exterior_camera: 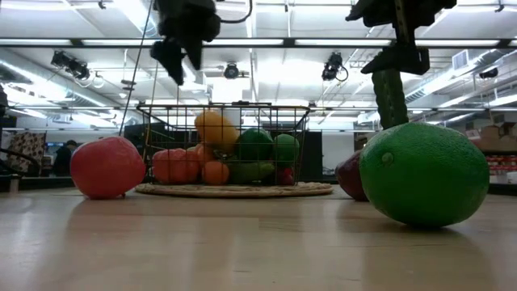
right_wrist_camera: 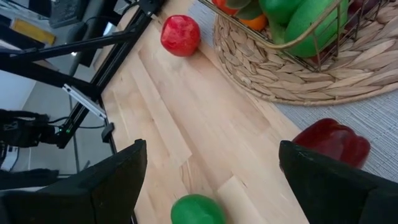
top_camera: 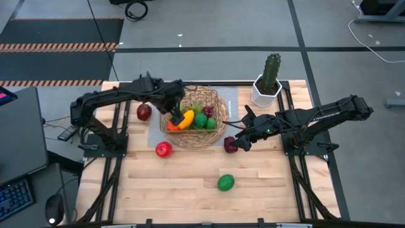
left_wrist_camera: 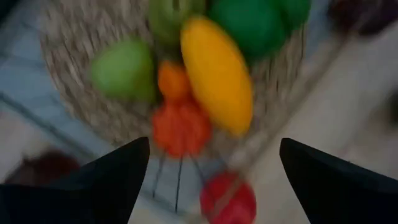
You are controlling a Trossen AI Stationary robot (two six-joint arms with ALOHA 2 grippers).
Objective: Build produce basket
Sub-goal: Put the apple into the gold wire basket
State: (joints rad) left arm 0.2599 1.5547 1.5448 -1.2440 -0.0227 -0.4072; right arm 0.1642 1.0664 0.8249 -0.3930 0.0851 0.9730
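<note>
The round woven basket (top_camera: 215, 135) with a wire wall stands at the table's far middle. It holds a yellow mango (left_wrist_camera: 217, 71), oranges (left_wrist_camera: 180, 124), green fruits (top_camera: 204, 120) and grapes (top_camera: 207, 111). My left gripper (top_camera: 175, 113) hangs open and empty above the basket's left part. My right gripper (right_wrist_camera: 211, 180) is open just right of the basket. A dark red fruit (right_wrist_camera: 333, 142) lies on the grey mat (right_wrist_camera: 385, 124) just ahead of its fingers, untouched. A red apple (top_camera: 163, 149), a dark red apple (top_camera: 144, 112) and a green lime (top_camera: 226, 182) lie on the table.
A green cactus in a white pot (top_camera: 268, 82) stands at the far right, behind my right arm. The lime (exterior_camera: 424, 174) lies near the table's near edge, with bare wood around it. Black frame rails (top_camera: 114, 183) run along both sides of the table.
</note>
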